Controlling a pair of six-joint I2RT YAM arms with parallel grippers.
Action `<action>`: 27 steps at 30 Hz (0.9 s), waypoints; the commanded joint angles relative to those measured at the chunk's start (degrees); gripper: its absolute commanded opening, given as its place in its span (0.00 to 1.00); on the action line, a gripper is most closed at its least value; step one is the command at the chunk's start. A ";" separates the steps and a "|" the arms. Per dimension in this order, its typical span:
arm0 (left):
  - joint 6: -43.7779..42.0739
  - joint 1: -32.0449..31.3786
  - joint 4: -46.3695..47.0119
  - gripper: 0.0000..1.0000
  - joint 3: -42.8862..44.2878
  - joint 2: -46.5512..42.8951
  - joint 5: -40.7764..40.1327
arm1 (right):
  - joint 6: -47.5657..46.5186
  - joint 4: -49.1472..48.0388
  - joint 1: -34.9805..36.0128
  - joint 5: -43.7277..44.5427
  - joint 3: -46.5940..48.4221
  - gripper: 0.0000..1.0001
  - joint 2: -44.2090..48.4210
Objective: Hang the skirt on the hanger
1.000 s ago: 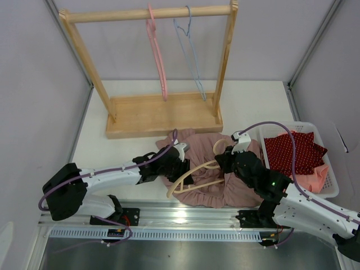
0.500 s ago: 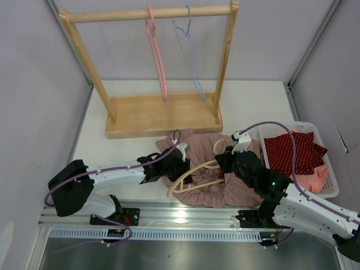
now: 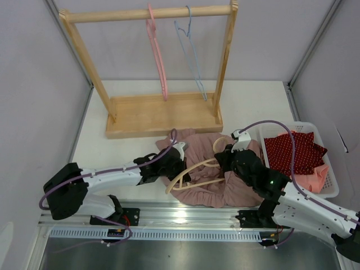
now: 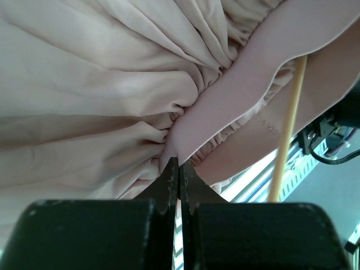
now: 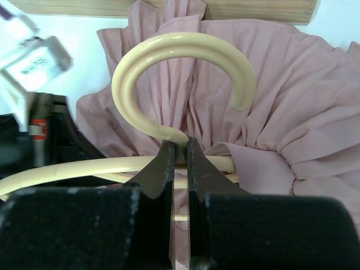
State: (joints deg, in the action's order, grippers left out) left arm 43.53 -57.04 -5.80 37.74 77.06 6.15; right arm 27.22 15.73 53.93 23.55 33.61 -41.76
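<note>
White tabletop (image 3: 253, 107), skirt (image 3: 203, 194) bunched beneath. Clamping hanger (image 5: 181, 49) neck with right gripper (image 5: 181, 147); pinching skirt edge at fingertips of left gripper (image 4: 179, 164). Could lose that thin fold if tugged, or twist hanger sideways.

**Robot lab test cell.** You work between plain white walls (image 3: 34, 84) framed by aluminium posts (image 3: 315, 42). A wooden rack (image 3: 163, 115) stands beyond the left gripper (image 3: 180, 164), a laundry basket (image 3: 331, 191) sits just right of the right gripper (image 3: 223, 157), and a metal rail (image 3: 185, 216) runs in front of both.
</note>
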 commanded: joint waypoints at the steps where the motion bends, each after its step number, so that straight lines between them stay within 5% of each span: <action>1: 0.24 2.36 -1.14 0.00 -1.70 -5.94 -0.44 | 0.02 -3.59 -0.84 1.41 0.94 0.00 -1.04; 16: 1.12 10.80 -11.24 0.00 -7.94 -21.76 1.67 | -1.55 -6.58 -3.31 17.58 1.90 0.00 -8.43; 27: -0.64 14.50 -19.50 0.00 -3.90 -29.33 2.29 | -2.00 -4.74 -2.08 26.71 0.50 0.00 -9.57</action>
State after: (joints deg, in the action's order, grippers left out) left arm 43.55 -43.46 -19.70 31.48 48.95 8.69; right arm 27.66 8.80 51.79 39.55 34.48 -50.70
